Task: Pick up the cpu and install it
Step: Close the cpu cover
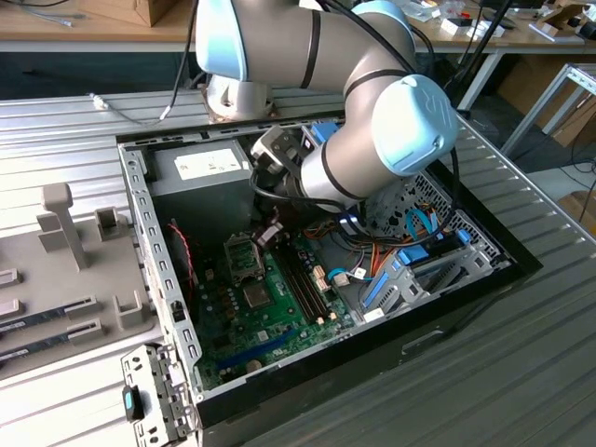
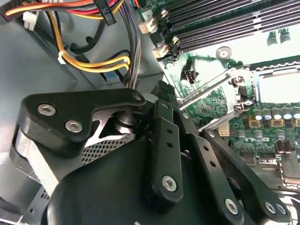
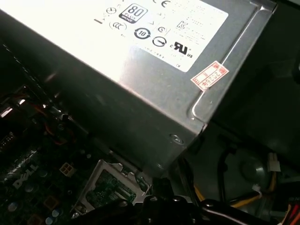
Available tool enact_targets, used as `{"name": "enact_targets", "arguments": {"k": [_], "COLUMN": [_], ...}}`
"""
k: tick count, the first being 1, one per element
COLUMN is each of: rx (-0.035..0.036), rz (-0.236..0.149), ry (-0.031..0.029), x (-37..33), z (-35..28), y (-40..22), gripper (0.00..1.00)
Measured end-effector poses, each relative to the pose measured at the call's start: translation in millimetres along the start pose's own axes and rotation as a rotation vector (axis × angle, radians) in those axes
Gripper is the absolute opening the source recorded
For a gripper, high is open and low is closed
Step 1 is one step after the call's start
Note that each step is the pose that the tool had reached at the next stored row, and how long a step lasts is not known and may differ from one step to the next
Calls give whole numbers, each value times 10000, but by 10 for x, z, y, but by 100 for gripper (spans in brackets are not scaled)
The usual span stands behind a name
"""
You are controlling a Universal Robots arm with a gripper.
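- Cpu (image 2: 280, 88): judging by the pale silver square, seated inside the open socket frame (image 1: 239, 254).
- Gripper (image 1: 268, 233) hangs just behind it, toward the exterior view's back.
- Jaw state: shut, holding nothing.

Arm folded low, end effector (image 1: 267, 233) pointed downward

In the exterior view the arm (image 1: 307, 42) is seen reaching from its grey-and-blue base joint toward the exterior view's right, then bent back at a large blue-capped elbow (image 1: 414, 126). From there the silver wrist section (image 1: 321, 177) is carried toward the exterior view's left and angled down, and the dark end effector is hung at its lower end. In the second wrist view the black linkage bars (image 2: 166, 150) of the end effector are shown up close, bolted together and spread at an angle.
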State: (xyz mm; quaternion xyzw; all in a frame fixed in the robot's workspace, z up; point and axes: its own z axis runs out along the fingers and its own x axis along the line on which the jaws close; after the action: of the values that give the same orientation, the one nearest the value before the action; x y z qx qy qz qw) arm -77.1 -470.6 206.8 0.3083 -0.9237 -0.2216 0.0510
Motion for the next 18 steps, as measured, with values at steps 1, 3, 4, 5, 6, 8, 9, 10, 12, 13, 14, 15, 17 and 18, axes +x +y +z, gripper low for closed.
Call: {"name": "enact_targets", "arguments": {"k": [1,3,4,5,6,8,9,10,12,13,14,15,17,18], "rx": [-5,-15,-17,-17,-18,-19,-20,-20,-21,-21,-20,-20,-20,-19], "rz": [-1,-2,-3,-3,-4,-5,-5,-5,-6,-5,-5,-4,-6,-8], "ry": [-4,-10,-12,-10,-11,-13,-13,-13,-14,-15,-13,-13,-14,-11], "x": [5,17,18,19,19,22,25,27,33,37,41,43,47,48], "z": [-7,-36,-51,-69,-85,-124,-138,-150,-180,-193,-199,-201,-203,-206], "y": [-4,-7,-3,3,8,20,23,25,28,28,25,23,18,17], "gripper": [11,11,11,11,11,11,11,11,11,11,11,11,11,11]}}
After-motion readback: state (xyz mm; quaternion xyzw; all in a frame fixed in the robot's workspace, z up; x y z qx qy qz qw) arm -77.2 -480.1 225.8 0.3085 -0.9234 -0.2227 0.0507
